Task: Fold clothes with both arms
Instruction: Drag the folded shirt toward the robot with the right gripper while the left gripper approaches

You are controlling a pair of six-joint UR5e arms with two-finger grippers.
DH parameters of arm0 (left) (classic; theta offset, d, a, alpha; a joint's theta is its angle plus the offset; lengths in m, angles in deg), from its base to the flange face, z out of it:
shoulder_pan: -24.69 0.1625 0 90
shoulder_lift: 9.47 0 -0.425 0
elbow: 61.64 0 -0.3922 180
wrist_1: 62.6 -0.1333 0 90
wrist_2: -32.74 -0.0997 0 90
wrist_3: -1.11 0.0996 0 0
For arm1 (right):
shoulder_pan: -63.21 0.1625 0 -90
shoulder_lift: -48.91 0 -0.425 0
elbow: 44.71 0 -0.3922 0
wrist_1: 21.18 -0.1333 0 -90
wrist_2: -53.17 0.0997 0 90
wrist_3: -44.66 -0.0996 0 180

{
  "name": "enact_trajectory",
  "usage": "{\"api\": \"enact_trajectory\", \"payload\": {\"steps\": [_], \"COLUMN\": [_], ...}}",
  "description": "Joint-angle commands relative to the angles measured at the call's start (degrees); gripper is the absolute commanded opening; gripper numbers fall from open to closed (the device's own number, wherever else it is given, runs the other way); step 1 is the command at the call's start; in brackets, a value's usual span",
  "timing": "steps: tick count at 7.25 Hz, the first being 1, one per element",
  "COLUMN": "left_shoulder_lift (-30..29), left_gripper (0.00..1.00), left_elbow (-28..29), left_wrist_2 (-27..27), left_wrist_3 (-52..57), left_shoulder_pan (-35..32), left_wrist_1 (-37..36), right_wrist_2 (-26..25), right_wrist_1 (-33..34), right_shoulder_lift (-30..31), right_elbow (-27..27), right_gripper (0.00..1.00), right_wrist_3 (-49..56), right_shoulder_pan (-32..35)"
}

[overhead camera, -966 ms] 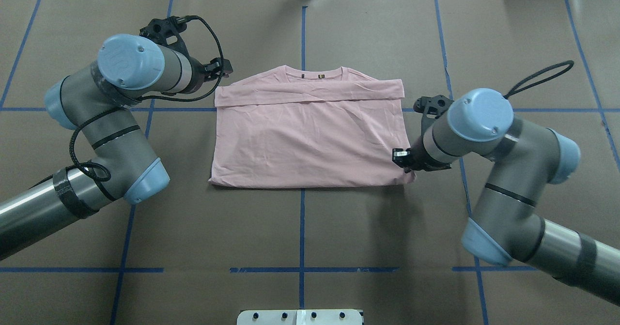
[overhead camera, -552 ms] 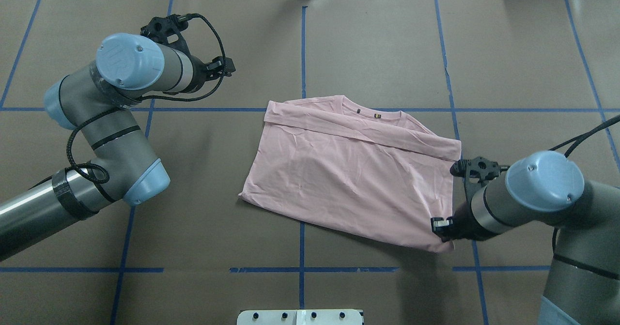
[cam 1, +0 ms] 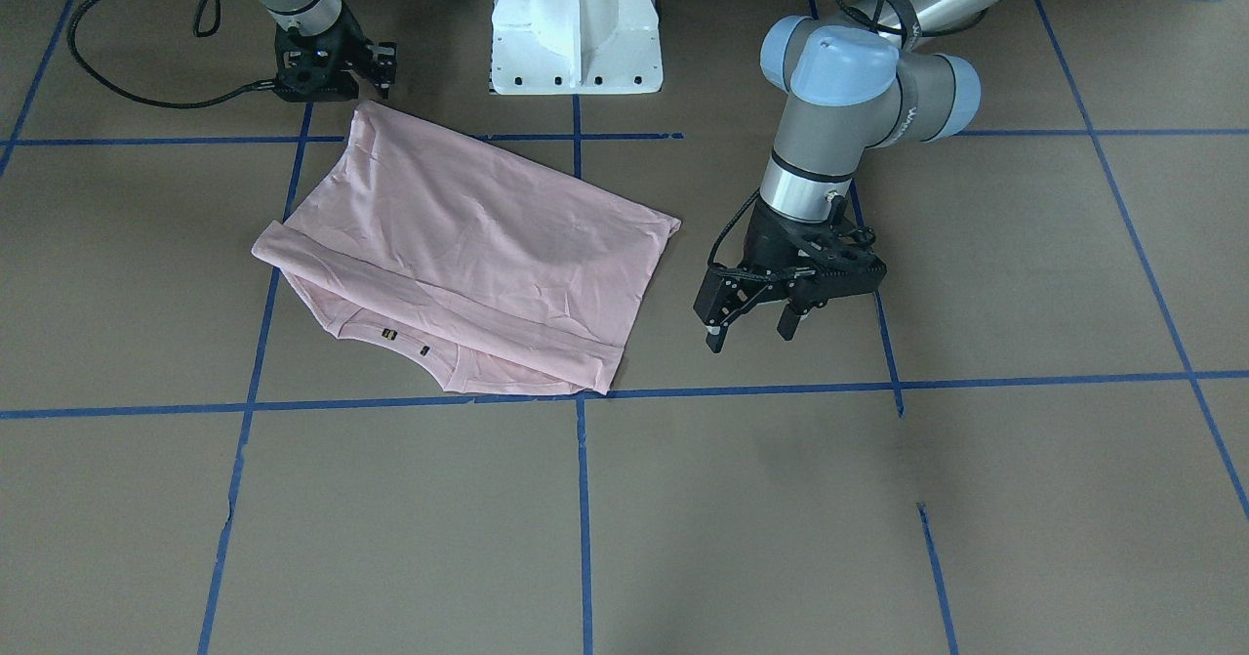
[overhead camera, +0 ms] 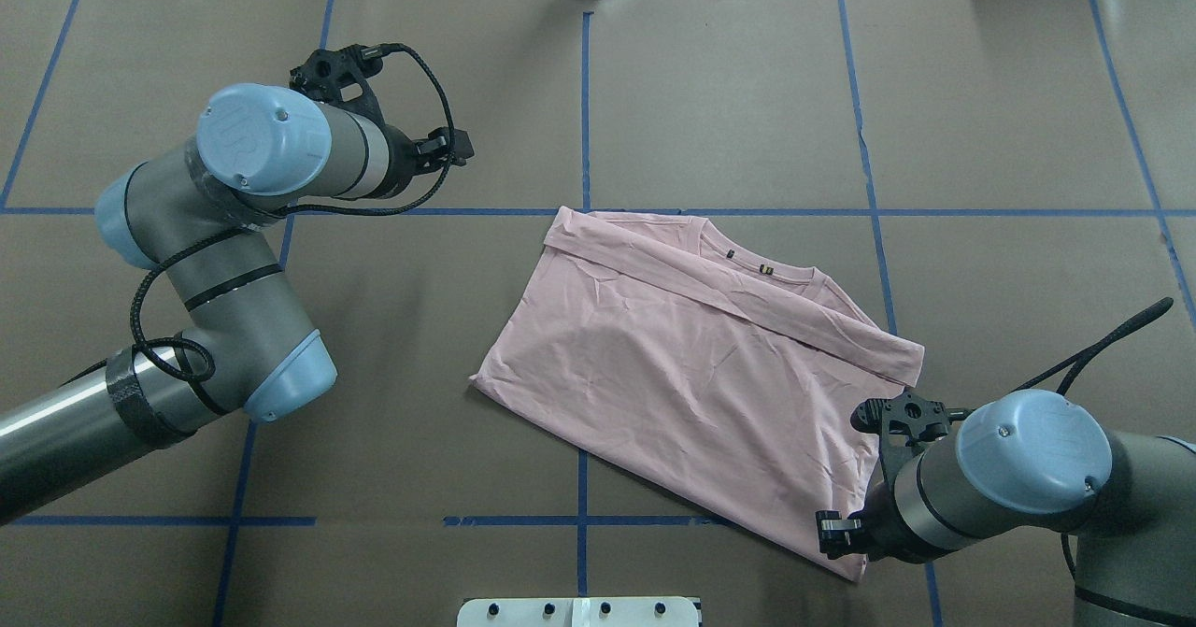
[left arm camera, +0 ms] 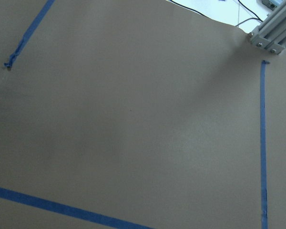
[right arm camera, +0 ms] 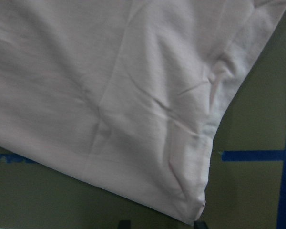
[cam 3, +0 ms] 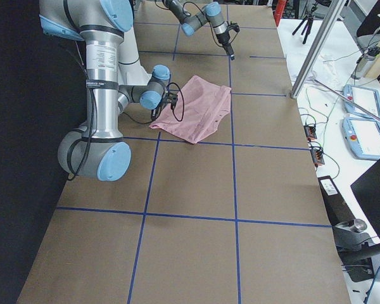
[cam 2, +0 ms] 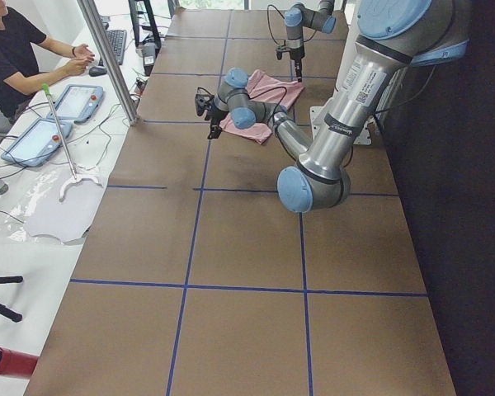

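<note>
The pale pink T-shirt (overhead camera: 691,375) lies folded and skewed on the brown table, its collar toward the far side and no print showing. My right gripper (overhead camera: 836,535) is opening at the T-shirt's near right corner, low at the table. From the right wrist the T-shirt (right arm camera: 109,86) fills the frame, its corner ending at the bottom edge by the fingers. In the front-facing view that gripper (cam 1: 371,84) sits at the corner of the T-shirt (cam 1: 468,235). My left gripper (cam 1: 751,331) hangs open and empty above bare table, apart from the cloth; overhead the left gripper (overhead camera: 458,146) is far left of the collar.
The white pedestal base (cam 1: 576,40) stands at the near edge between the arms. Blue tape lines (overhead camera: 583,94) grid the table. An aluminium post (left arm camera: 271,31) and cables sit at the far edge. A seated person (cam 2: 16,58) is at a side desk beyond the left end.
My right gripper has pulled the T-shirt's corner toward the robot and to the right, so the shirt slid and turned. The left gripper drifted slightly right, staying off the cloth.
</note>
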Motion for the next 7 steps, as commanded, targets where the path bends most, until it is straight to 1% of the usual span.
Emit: {"api": "enact_trajectory", "payload": {"steps": [1,2,3,4,5,7], "left_shoulder_lift": [3.0,3.9,3.6,3.2,3.1,2.1], "left_gripper": [1.00,1.00,1.00,1.00,1.00,0.96], "left_elbow": [-6.7,-8.0,-8.0,-7.7,-6.8,-6.0], "left_wrist_2": [0.2,0.0,-0.2,-0.4,-0.8,-1.3], "left_wrist_3": [-11.1,-18.8,-24.4,-28.5,-29.3,-30.2], "left_shoulder_pan": [9.2,13.1,15.5,16.7,18.3,18.3], "left_wrist_1": [-6.0,-7.5,-10.6,-11.9,-12.0,-11.9], "right_wrist_2": [-8.0,-10.4,-10.6,-10.6,-10.6,-10.6], "right_wrist_1": [-0.2,-0.2,-0.3,-0.2,-0.2,-0.2], "right_shoulder_lift": [-3.8,-5.5,-6.6,-8.0,-8.1,-8.0], "right_elbow": [-1.0,-0.9,-1.0,-1.0,-1.0,-0.8], "right_gripper": [1.00,1.00,1.00,1.00,1.00,1.00], "right_wrist_3": [-0.8,-0.7,-0.7,-0.8,-0.7,-0.7], "right_shoulder_pan": [2.3,4.9,6.9,8.0,8.7,9.0]}}
